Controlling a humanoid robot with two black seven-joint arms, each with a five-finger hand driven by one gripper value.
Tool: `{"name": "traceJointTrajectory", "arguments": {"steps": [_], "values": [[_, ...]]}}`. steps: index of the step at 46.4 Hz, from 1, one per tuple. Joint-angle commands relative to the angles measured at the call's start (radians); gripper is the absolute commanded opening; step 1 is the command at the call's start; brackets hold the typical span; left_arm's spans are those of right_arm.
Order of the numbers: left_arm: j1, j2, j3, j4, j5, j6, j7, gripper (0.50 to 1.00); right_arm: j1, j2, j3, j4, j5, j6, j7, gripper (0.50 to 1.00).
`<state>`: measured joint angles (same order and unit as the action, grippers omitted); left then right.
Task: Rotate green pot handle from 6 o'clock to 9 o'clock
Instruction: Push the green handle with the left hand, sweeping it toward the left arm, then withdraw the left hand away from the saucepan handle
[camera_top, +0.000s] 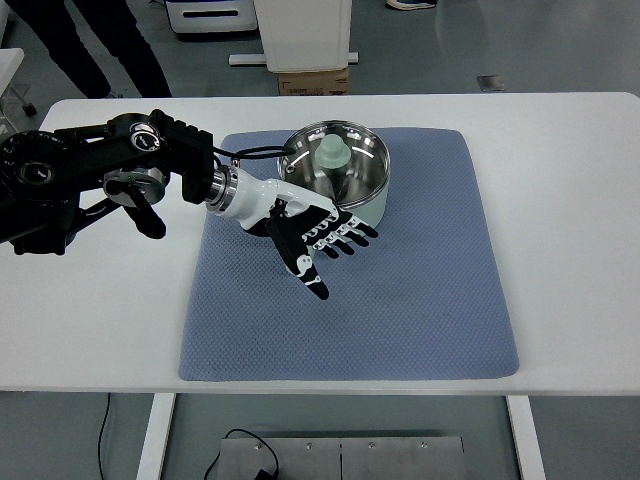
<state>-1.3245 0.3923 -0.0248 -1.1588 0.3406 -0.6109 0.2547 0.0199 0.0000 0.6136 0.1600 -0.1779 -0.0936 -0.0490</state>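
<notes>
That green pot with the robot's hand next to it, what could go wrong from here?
1. The left hand lies open at the near side of the green pot, its fingers spread and gripping nothing. A push could slide the pot instead of turning it.
2. The pot sits on a blue mat, which might bunch.
3. The glass lid could rattle or shift.

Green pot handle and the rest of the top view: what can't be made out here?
- Handle of the green pot: hidden in the top view, presumably under the left robot hand, so its clock position and any contact can't be told.
- Right arm: out of frame.
- People beyond the table: cut off by the top edge.
</notes>
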Motion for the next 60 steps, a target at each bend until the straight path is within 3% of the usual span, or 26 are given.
{"name": "traceJointTrajectory", "arguments": {"steps": [1,60], "values": [[-0.001,0.01,0.003,-0.019,0.0,0.0,0.0,1.0,0.0,0.0,0.0,0.0,0.0,0.0,0.0,1.0],[0.001,0.184,0.065,-0.001,0.077,0.0,0.0,1.0,0.0,0.0,0.0,0.0,0.0,0.0,0.0,1.0]]}}
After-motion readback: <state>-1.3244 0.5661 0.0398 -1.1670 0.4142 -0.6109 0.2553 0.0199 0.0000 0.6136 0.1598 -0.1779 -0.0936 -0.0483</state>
